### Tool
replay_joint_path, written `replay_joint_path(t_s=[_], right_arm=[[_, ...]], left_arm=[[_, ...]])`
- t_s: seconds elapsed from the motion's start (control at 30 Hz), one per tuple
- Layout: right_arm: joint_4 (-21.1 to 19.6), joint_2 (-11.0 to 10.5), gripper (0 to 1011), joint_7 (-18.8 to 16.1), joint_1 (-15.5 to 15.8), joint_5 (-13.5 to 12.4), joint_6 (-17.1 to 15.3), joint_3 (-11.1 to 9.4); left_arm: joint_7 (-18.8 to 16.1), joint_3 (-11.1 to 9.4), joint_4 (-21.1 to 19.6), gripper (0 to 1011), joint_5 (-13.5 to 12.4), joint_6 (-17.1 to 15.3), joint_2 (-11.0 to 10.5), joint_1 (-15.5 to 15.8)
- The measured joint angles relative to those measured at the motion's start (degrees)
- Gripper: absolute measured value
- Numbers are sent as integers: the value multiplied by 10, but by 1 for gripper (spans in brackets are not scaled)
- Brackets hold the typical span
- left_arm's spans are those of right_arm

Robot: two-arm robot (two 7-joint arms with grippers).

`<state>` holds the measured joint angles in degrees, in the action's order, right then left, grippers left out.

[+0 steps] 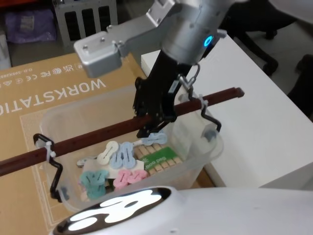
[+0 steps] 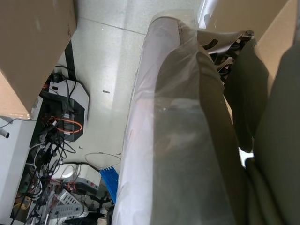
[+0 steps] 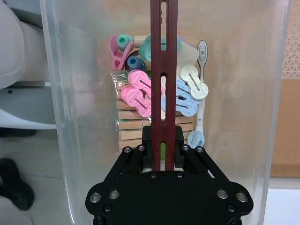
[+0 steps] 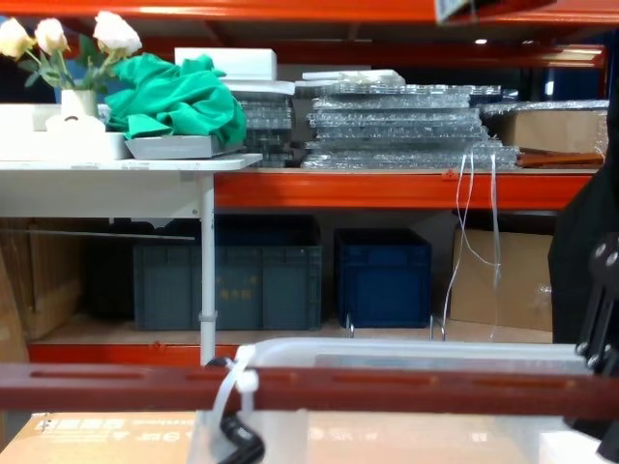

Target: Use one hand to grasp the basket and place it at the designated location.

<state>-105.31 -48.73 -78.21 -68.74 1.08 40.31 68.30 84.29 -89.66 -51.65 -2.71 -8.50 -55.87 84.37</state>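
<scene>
The right gripper (image 1: 150,128) is clamped on the thin dark reddish-brown bar handle (image 1: 93,138) of the large translucent frosted-plastic basket (image 1: 198,164). The basket is above a brown cardboard box (image 1: 44,93), beside a white table (image 1: 259,117). Inside lie pastel plastic clips (image 1: 122,156) (pink, blue, cream, teal) and wooden clothespins (image 1: 159,159).

Storeroom doubling as a robotics lab.
- Orange steel racking (image 4: 368,190) along the wall.
- Dark blue crates (image 4: 383,277) and cardboard boxes (image 4: 498,280) on the lower shelf.
- Stacked wrapped trays (image 4: 397,121) above.
- White worktable (image 1: 264,122).
- Printed shipping carton (image 1: 44,98).
- Tangled cables and electronics (image 2: 56,126) on the floor.
</scene>
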Motion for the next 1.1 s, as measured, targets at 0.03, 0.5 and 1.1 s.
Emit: replay_joint_path(t_s=[0.03,0.5,1.1], right_arm=[[0,0,234,0,0,0,0,0],[-15,10,234,73,38,82,-21,17],[-6,24,234,114,43,157,-40,39]], left_arm=[[0,0,0,0,0,0,0,0],[0,0,0,0,0,0,0,0],[0,0,0,0,0,0,0,0]])
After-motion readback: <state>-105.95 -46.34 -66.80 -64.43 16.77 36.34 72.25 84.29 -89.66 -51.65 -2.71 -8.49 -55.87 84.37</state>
